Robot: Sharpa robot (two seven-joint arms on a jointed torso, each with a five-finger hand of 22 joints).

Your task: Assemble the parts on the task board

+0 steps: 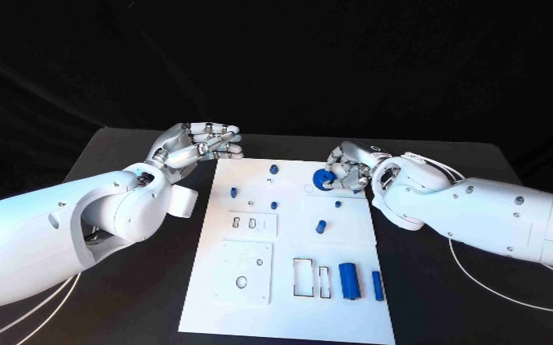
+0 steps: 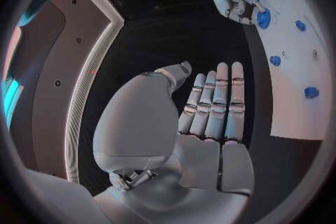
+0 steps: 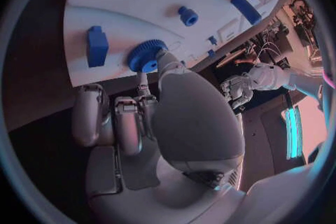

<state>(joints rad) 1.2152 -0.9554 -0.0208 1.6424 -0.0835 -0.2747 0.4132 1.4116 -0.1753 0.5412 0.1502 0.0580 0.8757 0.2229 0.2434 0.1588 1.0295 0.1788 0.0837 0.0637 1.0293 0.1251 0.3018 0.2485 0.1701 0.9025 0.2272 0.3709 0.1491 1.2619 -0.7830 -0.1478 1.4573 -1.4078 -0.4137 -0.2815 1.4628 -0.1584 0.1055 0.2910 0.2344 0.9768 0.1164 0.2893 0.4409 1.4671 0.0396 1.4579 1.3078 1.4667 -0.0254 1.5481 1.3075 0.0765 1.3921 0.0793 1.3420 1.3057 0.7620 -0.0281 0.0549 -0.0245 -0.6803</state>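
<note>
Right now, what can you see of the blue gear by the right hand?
The blue gear is a round, toothed wheel, plastic by its look, lying near the far right edge of the white task board. The right hand touches it: its fingers press on the rim. Whether it is seated on a peg is hidden. The left wrist view shows it under that hand too.

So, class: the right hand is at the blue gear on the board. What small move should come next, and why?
Probably lift the gear gently up. The right hand already touches it at the board's far edge, and the left hand hangs open beside the board, holding nothing. Whether the gear is seated cannot be told.
</note>
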